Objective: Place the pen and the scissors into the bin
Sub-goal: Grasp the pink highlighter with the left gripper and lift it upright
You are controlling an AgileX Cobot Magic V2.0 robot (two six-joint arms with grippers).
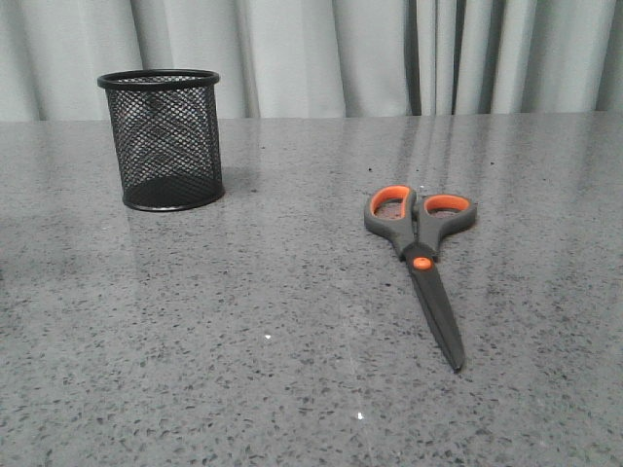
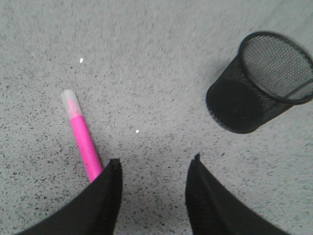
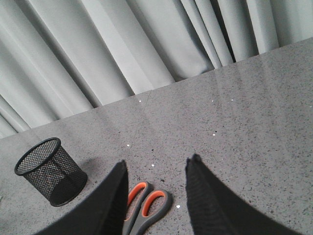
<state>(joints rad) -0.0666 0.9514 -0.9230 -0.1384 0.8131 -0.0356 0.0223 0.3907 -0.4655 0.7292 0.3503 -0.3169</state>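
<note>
Bin (image 1: 165, 139) stands upright on the grey speckled worktop (image 1: 292, 341), far left, nothing visible inside. Scissors (image 1: 422, 255) lie flat and closed to the right of it, well apart, handles toward the curtain (image 1: 321, 53), blades pointing toward the robot. Pen (image 2: 80, 134) lies flat on the worktop, seen only from the left wrist, pale end away from the left tool (image 2: 152, 169), magenta end running behind one finger. Left tool part open, empty. Right tool (image 3: 155, 171) also part open, empty, pointing out toward the curtain.
</note>
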